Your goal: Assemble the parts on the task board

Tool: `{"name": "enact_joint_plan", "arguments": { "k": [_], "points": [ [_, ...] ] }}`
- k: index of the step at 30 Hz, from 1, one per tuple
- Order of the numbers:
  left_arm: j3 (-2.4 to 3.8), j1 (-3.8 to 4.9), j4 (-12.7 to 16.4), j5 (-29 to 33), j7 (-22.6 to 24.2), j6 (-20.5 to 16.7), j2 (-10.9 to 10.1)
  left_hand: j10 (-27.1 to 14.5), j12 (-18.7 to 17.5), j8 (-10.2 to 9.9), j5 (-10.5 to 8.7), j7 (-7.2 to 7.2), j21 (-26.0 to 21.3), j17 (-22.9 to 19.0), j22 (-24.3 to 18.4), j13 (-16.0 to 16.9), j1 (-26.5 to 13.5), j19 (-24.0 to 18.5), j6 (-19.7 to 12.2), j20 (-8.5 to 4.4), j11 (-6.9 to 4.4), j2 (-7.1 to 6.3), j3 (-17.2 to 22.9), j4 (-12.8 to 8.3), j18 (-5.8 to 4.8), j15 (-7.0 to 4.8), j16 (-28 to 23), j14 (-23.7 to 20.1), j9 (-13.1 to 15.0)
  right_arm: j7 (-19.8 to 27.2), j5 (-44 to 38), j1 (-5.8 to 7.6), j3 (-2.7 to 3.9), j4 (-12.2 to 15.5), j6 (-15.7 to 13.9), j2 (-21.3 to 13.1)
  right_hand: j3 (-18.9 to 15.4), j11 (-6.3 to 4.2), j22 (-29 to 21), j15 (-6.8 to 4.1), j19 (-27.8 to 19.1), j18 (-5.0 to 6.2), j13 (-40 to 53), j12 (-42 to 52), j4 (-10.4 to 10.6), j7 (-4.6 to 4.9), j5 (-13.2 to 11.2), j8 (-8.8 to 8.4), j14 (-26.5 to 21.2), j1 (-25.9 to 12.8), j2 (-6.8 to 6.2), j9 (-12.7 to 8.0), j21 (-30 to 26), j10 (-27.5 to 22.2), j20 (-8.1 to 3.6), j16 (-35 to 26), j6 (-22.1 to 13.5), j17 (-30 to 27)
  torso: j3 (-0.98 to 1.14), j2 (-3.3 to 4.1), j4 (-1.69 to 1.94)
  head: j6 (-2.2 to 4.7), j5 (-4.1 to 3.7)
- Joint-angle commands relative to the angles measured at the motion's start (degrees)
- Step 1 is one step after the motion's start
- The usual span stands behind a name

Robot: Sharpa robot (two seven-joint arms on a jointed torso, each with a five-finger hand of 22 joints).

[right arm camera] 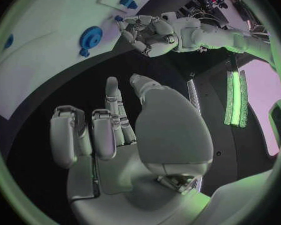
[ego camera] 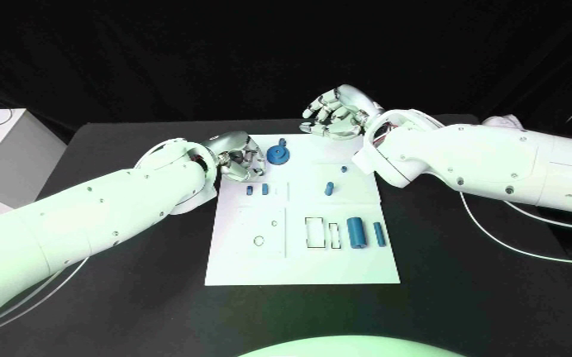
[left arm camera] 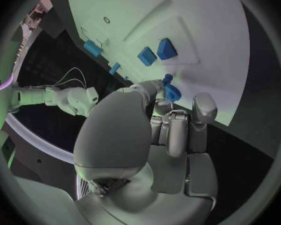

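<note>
Right hand (right arm camera: 125,135) hovers empty, fingers apart, over black table (right arm camera: 65,90).

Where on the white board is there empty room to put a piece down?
The task board is bare along its near edge, below the flat-lying blue cylinders and the round hole. The far end is crowded: blue gear, small pegs, and the left robot hand hovering there.

Blue parts (ego camera: 355,228) dot a white board (ego camera: 239,262) on a black table (ego camera: 464,291); a blue gear (ego camera: 278,154) sits at 12 o'clock, flanked by silver robot hands.
</note>
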Motion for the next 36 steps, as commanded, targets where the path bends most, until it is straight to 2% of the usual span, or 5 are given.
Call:
{"name": "enact_joint_plan", "arguments": {
  "k": [1,15,23,29,36],
  "points": [
    [0.02,0.01,0.15,0.77,0.80,-0.32,0.12,-0.32,-0.24,-0.36,0.02,0.03,0.22,4.24,0.05,-0.05,-0.35,0.32,-0.27,-0.10,-0.03,0.11,0.32,-0.10,-0.82,-0.02,0.28,0.72,-0.07,0.63,-0.40,-0.03,0.02,0.04,0.00,0.06,-0.26,-0.04,11.64,-0.24,2.84,0.73,0.06,0.24,-0.04,-0.06,-0.12,-0.24,3.66,-0.42,-0.16,-0.06,-0.26,-0.33,-0.40,-0.16,0.23,5.74,-0.01,0.00,-0.04,-0.01,0.04],
    [0.02,0.01,0.29,1.61,2.08,-1.56,-0.01,-0.14,-0.06,-1.15,0.10,0.07,0.62,4.67,0.64,0.01,-2.08,0.81,-1.06,0.02,0.07,-1.30,-0.30,0.60,-0.96,0.09,0.30,0.95,-0.33,0.66,-0.31,-0.03,0.02,-0.01,-0.01,0.08,-0.26,-0.04,11.64,-0.24,2.84,0.73,0.06,0.24,-0.04,-0.06,-0.12,-0.24,3.66,-0.42,-0.16,-0.06,-0.26,-0.33,-0.40,-0.16,0.23,5.74,0.00,-0.01,-0.01,-0.06,0.03],
    [0.35,0.01,1.56,6.53,4.88,-5.53,-1.09,1.39,0.71,-1.97,0.11,0.13,1.64,6.05,1.99,1.17,-3.75,2.28,-1.66,0.02,0.04,-2.10,-1.01,1.72,-1.30,0.05,0.40,1.74,-0.63,0.68,-0.30,-0.03,0.02,-0.21,0.01,0.10,-0.24,-0.02,11.68,-0.20,2.87,0.71,0.09,0.22,-0.03,-0.04,-0.12,-0.26,3.67,-0.42,-0.13,-0.06,-0.17,-0.61,-0.38,-0.14,0.23,5.78,0.00,0.00,-0.12,-0.03,0.17],
    [2.87,0.03,4.05,20.67,7.18,-8.11,-4.00,-1.45,-1.17,-2.20,0.36,0.23,0.99,3.99,1.17,-2.33,-3.86,1.53,-1.47,0.02,0.14,-1.78,-0.69,2.15,-1.07,0.11,0.14,0.68,-0.68,0.68,-0.30,-0.03,0.02,-0.50,0.09,-0.09,-0.05,0.04,11.73,-0.16,2.92,0.68,-0.01,-0.07,-0.26,0.00,-0.11,-0.25,3.69,-0.03,-0.14,-0.05,-0.06,-1.33,-0.35,-0.08,0.28,5.87,0.01,-0.07,-0.03,0.09,0.03],
    [5.09,0.53,7.33,30.80,7.08,-7.60,-9.16,-10.82,-11.83,-2.99,0.42,1.07,-4.37,-4.41,-4.71,-16.43,-3.03,-4.00,-1.90,0.53,1.04,-1.76,1.04,2.12,0.39,0.93,-2.00,-4.14,-0.54,0.34,-1.84,-0.03,0.01,-0.96,1.16,-0.58,2.09,0.14,11.97,-0.08,3.12,0.57,-1.79,-2.14,-2.21,0.13,-0.34,-0.27,3.79,3.21,-0.37,-0.06,0.47,-2.37,-0.29,0.07,0.56,6.11,0.06,-0.13,0.11,0.26,0.11]
  ]
}}
